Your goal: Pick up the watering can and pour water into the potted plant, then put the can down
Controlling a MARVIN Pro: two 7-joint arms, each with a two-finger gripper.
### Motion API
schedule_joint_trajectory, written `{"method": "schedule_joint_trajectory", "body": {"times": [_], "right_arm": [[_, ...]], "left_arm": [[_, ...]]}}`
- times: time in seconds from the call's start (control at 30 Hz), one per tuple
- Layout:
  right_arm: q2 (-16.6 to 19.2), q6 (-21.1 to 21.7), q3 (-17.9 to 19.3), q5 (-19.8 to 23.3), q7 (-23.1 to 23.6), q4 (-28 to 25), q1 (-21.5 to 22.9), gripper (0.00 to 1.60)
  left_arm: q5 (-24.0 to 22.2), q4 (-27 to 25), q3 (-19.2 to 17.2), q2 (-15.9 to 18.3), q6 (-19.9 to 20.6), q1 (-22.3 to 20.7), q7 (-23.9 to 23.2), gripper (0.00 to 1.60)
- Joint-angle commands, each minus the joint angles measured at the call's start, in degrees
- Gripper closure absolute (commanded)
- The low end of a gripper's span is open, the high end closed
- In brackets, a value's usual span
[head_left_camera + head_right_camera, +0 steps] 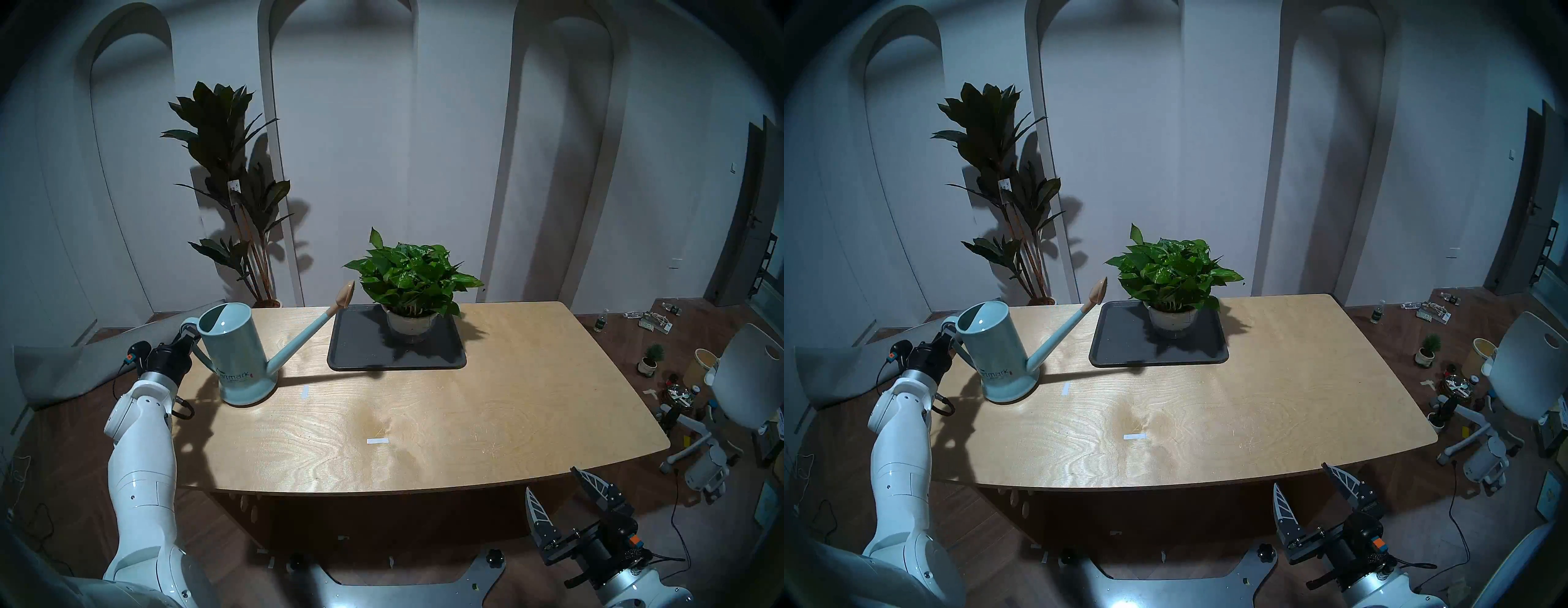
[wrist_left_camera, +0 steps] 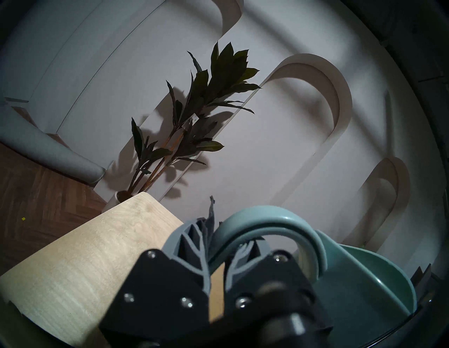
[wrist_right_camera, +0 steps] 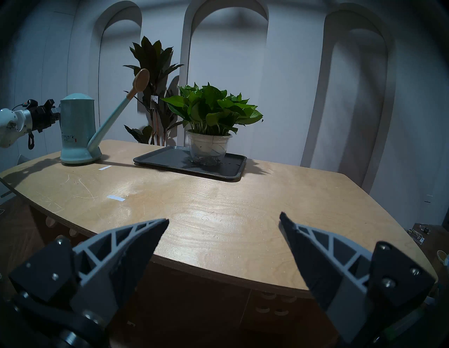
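The pale teal watering can point(image 1: 237, 352) stands upright on the table's left side. Its long spout and tan rose point(image 1: 344, 294) point toward the potted plant point(image 1: 413, 276). The bushy green plant in a whitish pot stands on a black tray point(image 1: 356, 352). My left gripper point(image 1: 186, 335) is shut on the can's loop handle point(image 2: 267, 218), at its upper part. My right gripper point(image 1: 551, 479) is open and empty, below the table's front edge on the right. The can point(image 3: 75, 131) and plant point(image 3: 211, 109) also show in the right wrist view.
The wooden table point(image 1: 424, 424) carries two small white tape strips point(image 1: 377, 441). A tall dark-leaved plant point(image 1: 229, 148) stands on the floor behind the table's left corner. A white chair point(image 1: 746, 373), a tiny conifer-like plant point(image 1: 651, 358) and clutter sit on the floor at right.
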Motion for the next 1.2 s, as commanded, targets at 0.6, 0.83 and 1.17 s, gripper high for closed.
{"method": "schedule_joint_trajectory", "body": {"times": [0.6,0.83,1.17], "right_arm": [[0.0,-0.2,0.0,-0.1,-0.1,-1.2,0.1,0.0],[-0.1,-0.2,0.0,-0.2,-0.1,-1.2,0.1,0.0],[0.0,-0.2,0.0,-0.1,-0.1,-1.2,0.1,0.0]], "left_arm": [[5.0,-5.5,4.9,1.8,-9.7,4.6,-9.5,0.81],[11.0,-4.7,6.8,3.0,-15.8,6.7,-10.0,0.0],[20.4,-1.4,6.3,4.9,-25.1,9.3,-11.4,0.0]]}}
